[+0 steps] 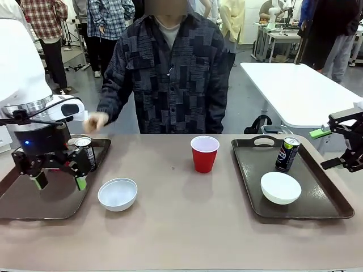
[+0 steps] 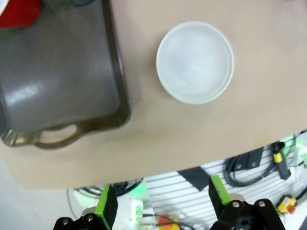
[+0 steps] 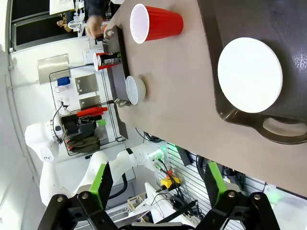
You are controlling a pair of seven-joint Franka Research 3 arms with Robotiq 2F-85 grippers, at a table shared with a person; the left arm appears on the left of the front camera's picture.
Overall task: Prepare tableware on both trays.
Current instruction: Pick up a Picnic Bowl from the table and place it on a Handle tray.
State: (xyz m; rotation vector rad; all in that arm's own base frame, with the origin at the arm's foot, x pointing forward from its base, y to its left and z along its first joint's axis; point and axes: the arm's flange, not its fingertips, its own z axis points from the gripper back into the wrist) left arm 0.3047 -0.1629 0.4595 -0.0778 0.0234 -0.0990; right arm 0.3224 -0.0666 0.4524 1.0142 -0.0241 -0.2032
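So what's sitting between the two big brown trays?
In the front view, two things stand on the beige tabletop there: a small round white bowl beside the left dark brown tray, and an upright red plastic cup nearer the right tray.

Cup, bowl between left tray, right tray.

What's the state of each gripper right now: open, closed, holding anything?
Left gripper: open, holding nothing.
Right gripper: open, holding nothing.
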